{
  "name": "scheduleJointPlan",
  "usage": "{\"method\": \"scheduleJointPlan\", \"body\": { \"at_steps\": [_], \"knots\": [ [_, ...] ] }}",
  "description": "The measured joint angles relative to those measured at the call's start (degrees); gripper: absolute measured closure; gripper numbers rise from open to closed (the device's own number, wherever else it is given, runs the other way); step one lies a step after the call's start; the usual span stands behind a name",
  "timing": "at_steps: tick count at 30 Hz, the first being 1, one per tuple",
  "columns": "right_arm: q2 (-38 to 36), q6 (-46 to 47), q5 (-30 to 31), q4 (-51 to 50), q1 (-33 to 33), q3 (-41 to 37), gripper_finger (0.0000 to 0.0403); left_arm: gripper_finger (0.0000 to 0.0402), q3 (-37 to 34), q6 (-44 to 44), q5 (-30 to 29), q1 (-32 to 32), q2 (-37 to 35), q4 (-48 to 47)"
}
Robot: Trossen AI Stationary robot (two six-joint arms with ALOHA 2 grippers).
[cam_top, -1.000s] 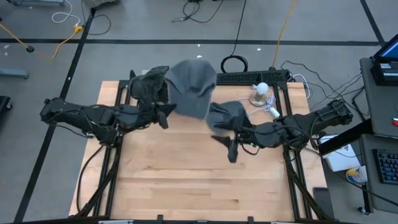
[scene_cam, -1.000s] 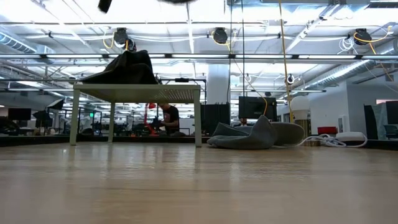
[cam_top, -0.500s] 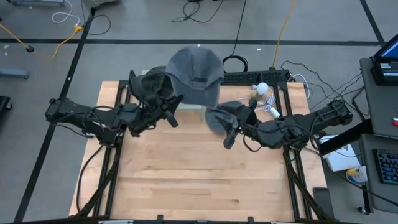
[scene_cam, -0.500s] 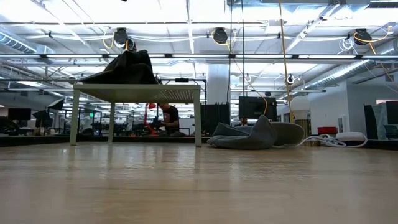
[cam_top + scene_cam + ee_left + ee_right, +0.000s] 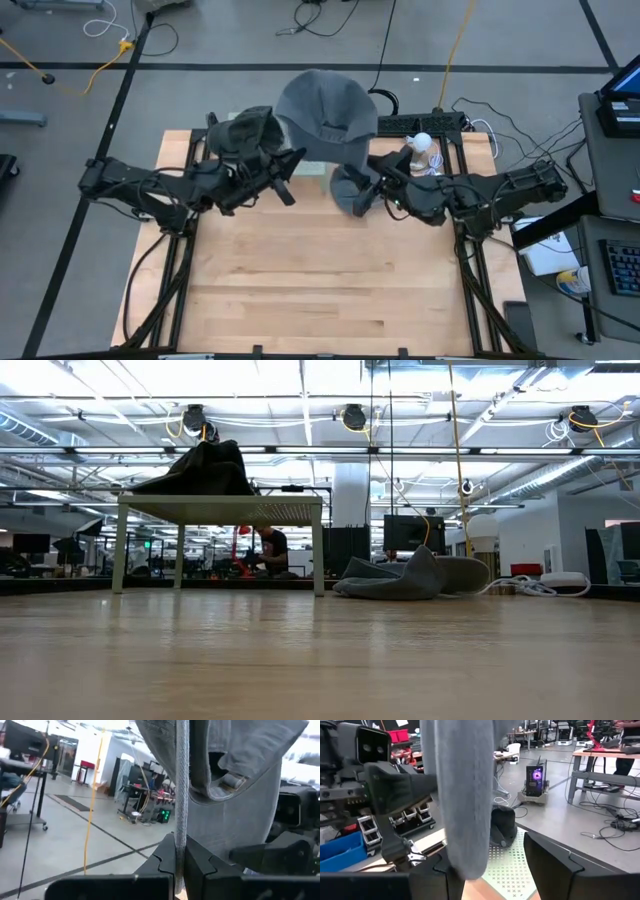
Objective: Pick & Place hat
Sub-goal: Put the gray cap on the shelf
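Grey fabric hat (image 5: 325, 110) hangs raised at upper centre, our left fingers (image 5: 177, 857) clamped on its brim edge. Our right gripper (image 5: 366, 192), fingers apart, sits just lower right, nearest the dangling cloth.

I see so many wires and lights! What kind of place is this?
Probably a robot lab or workshop. Cables trail across the floor, a wooden table carries two robot arms, and far desks hold computers. One arm lifts a grey hat.

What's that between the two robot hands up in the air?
A grey cap: the left hand pinches its edge, while the right hand straddles its brim, open, as both wrist views show.
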Motion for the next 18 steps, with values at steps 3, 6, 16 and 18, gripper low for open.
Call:
{"method": "scheduleJointPlan", "body": {
  "at_steps": [3,6,16,18],
  "knots": [
    [0.00,-0.71,0.01,0.91,0.04,0.00,0.0222,0.0392,1.48,0.00,1.12,0.12,0.75,-2.72],
    [0.00,-2.55,0.05,2.70,0.05,0.00,0.0225,0.0392,2.55,0.21,1.27,0.30,1.64,-3.36],
    [0.00,-2.93,-0.01,2.11,0.14,0.00,0.0288,0.0392,2.71,0.16,1.12,0.34,1.66,-3.40],
    [0.00,-2.93,-0.03,2.13,0.16,0.00,0.0308,0.0392,2.71,0.13,1.12,0.34,1.66,-3.38]
  ]
}}
